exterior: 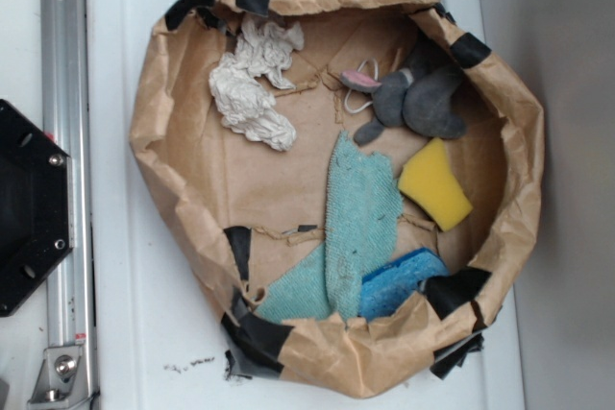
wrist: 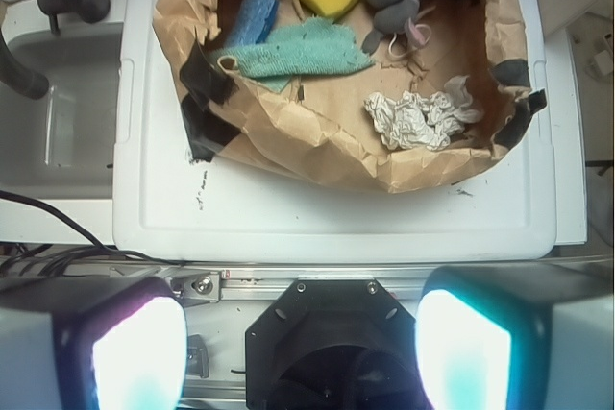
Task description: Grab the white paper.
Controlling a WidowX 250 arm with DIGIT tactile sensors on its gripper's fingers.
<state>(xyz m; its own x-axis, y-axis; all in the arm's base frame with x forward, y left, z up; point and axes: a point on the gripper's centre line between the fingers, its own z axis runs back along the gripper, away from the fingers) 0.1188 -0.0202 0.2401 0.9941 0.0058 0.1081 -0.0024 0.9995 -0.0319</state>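
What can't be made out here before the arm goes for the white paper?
- Gripper: the wrist view shows only two blurred, glowing fingers; the exterior view shows none.
- Blue sponge: partly hidden by the bag rim and teal cloth.
- White paper: underside hidden in both views.

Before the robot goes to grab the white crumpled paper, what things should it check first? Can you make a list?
1. White paper in view inside the brown paper bag: ok.
2. Nothing lying on the paper: ok.
3. Gray mouse toy apart from the paper: ok.
4. Gripper open, fingers wide apart: ok.
5. Gripper over the paper: not ok, it is back near the robot's base, outside the bag.
6. Bag wall beside the paper may crowd the fingers: cannot tell.
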